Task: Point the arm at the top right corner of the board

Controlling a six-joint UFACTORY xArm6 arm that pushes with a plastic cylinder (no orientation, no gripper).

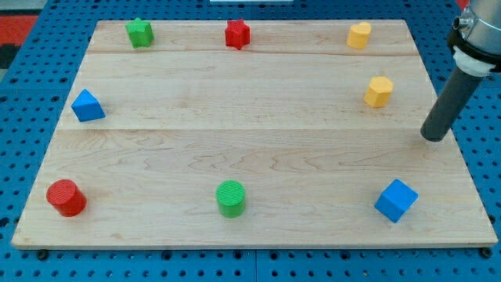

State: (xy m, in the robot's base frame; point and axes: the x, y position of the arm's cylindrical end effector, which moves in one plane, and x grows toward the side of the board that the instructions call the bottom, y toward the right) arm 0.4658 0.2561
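The wooden board (250,157) fills most of the view. My tip (431,136) rests on the board near its right edge, about halfway up. A yellow hexagonal block (378,91) lies up and to the left of the tip. A yellow block (359,35) sits near the board's top right. The board's top right corner (407,23) is well above the tip. A blue cube (395,200) lies below and left of the tip.
A green star block (139,32) and a red star block (237,34) sit along the top edge. A blue triangular block (87,106) is at the left. A red cylinder (66,197) and a green cylinder (231,197) stand near the bottom edge.
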